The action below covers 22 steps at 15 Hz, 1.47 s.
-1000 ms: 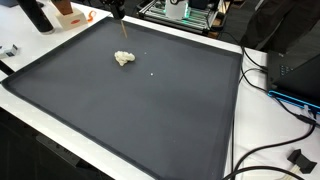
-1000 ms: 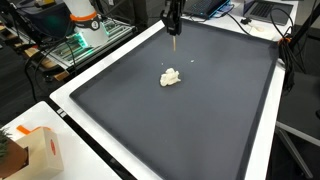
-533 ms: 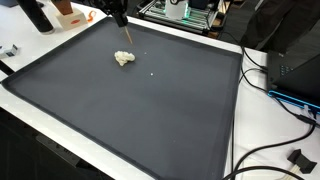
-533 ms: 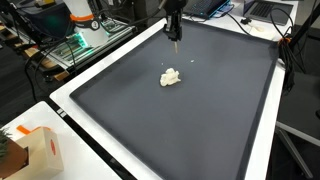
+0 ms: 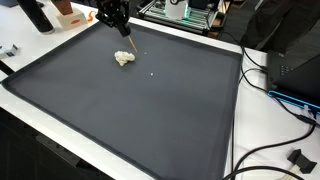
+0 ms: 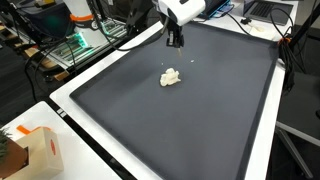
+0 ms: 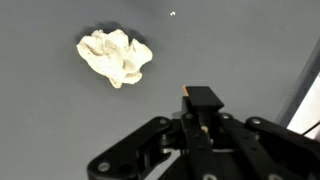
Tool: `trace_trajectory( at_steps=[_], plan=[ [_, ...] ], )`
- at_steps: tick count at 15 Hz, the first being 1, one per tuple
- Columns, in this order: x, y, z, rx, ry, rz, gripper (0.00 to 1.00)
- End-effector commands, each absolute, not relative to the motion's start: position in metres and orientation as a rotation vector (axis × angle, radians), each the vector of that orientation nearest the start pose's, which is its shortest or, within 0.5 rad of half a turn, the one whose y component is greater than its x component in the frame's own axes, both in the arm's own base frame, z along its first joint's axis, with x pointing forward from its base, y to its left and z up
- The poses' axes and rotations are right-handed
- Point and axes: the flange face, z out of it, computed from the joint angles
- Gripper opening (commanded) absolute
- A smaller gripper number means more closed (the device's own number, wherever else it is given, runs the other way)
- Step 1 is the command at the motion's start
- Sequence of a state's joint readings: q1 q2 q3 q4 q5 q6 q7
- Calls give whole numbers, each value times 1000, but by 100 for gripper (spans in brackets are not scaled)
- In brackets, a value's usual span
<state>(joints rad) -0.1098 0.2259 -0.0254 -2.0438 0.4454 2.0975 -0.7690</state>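
A crumpled white wad (image 5: 124,58) (image 6: 171,77) (image 7: 116,56) lies on the dark mat (image 5: 150,110) (image 6: 200,110), towards its far side. My gripper (image 5: 121,28) (image 6: 176,41) (image 7: 200,102) hangs above the mat just beyond the wad, without touching it. The jaws are shut on a thin tan stick (image 5: 130,44), which slants down towards the mat beside the wad. Only the stick's orange end (image 7: 186,94) peeks out past the closed fingers in the wrist view.
A white table rim (image 5: 240,110) (image 6: 75,110) frames the mat. Electronics (image 5: 185,12) stand behind it and cables (image 5: 285,95) trail at one side. An orange and white box (image 6: 38,150) sits on a corner. A tiny white speck (image 5: 151,71) lies near the wad.
The gripper has come lower into both exterior views and turned, so the stick now slants instead of hanging straight down. The wad has not moved.
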Motion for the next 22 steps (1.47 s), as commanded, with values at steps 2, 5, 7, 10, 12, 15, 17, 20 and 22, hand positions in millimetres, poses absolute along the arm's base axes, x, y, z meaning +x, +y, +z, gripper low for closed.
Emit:
trace_trajectory(
  at_steps=[2, 5, 7, 10, 12, 15, 17, 20, 22],
  plan=[
    [568, -64, 301, -2594, -506, -56, 3],
    [568, -68, 290, -2539, -483, -74, 3],
    [568, -70, 283, -2508, -465, -81, 3],
    [567, -73, 275, -2475, -438, -83, 3],
    [566, -75, 270, -2458, -414, -74, 3],
    [564, -77, 264, -2432, -377, -53, 3],
    [564, -78, 262, -2414, -356, -38, 3],
    [565, -79, 258, -2390, -324, -23, 3],
    [566, -80, 257, -2379, -307, -17, 3]
  ],
)
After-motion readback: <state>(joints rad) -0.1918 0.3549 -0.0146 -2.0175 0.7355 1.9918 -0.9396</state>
